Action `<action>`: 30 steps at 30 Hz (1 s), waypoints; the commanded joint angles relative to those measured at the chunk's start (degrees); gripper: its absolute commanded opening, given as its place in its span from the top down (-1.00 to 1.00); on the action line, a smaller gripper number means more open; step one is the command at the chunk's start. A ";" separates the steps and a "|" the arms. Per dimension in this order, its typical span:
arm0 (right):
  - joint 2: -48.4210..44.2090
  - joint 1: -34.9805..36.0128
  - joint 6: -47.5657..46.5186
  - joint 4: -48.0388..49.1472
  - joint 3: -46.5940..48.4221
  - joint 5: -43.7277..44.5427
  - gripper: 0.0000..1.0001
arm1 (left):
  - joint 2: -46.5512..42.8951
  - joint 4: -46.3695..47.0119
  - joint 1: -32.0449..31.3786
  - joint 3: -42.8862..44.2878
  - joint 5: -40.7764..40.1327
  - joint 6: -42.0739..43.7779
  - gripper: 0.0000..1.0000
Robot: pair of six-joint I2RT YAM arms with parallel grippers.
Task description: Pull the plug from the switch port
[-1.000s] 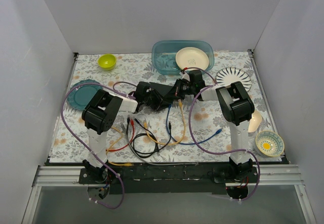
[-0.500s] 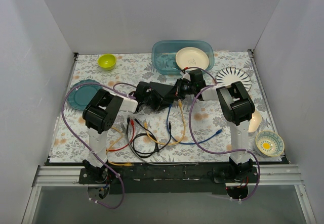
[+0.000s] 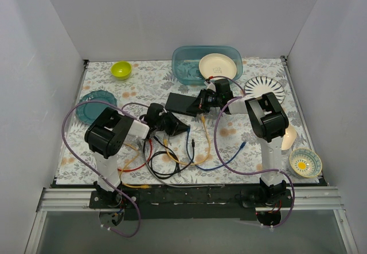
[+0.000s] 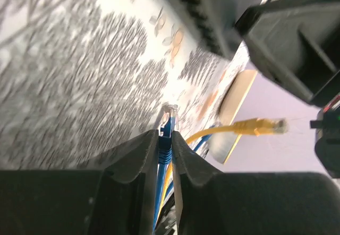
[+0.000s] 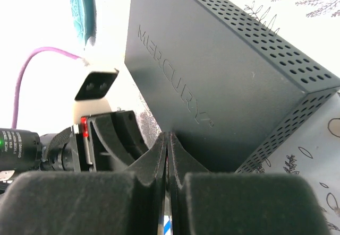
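Left fingers: closed down tight on the blue cable, just behind its clear plug. The plug tip stuck out free, in no port.
Right fingers: pressed together with nothing seen between them, tips against the near edge of the switch.
Switch: lay flat on the floral mat at mid-table, in front of the blue tub. The right gripper sat at its right end.
Change: a second before, the left gripper was hard against the switch's near side. It had since drawn back toward its own base, taking the cable along, and stood apart from the box.
Meaning: the plug looked to be out, so the pull was judged done and only the release remained.
Nearby: a yellow plug hung loose beside the blue one.
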 commanded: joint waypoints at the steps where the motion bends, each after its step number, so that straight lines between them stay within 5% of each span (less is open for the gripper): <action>1: 3.15 -0.33 -4.33 -9.06 -2.47 5.56 0.89 | -7.90 -15.24 0.19 -5.00 -4.59 6.53 1.00; 11: -0.10 -0.42 -5.91 -11.52 -3.35 7.40 0.89 | -45.96 -46.80 1.33 -10.63 -25.67 12.26 0.95; 13: -3.08 -0.33 -6.35 -11.79 -2.57 9.51 0.87 | -50.03 -48.13 1.77 -10.46 -29.72 11.56 0.18; 16: -7.48 0.11 -8.54 -16.60 1.46 13.02 0.73 | -52.42 -49.18 2.30 -6.78 -33.94 11.90 -0.53; 17: -9.66 0.20 -10.29 -18.54 2.70 15.12 0.68 | -51.64 -50.23 2.47 -3.90 -35.26 12.25 -0.59; 23: -20.72 1.60 -15.92 -30.94 1.07 23.29 0.51 | -44.08 -60.52 2.56 2.81 -37.73 11.91 -0.77; 30: -40.69 2.48 -18.13 -33.40 -15.02 28.22 0.56 | -46.19 -46.42 -3.92 1.32 -26.31 17.96 -0.52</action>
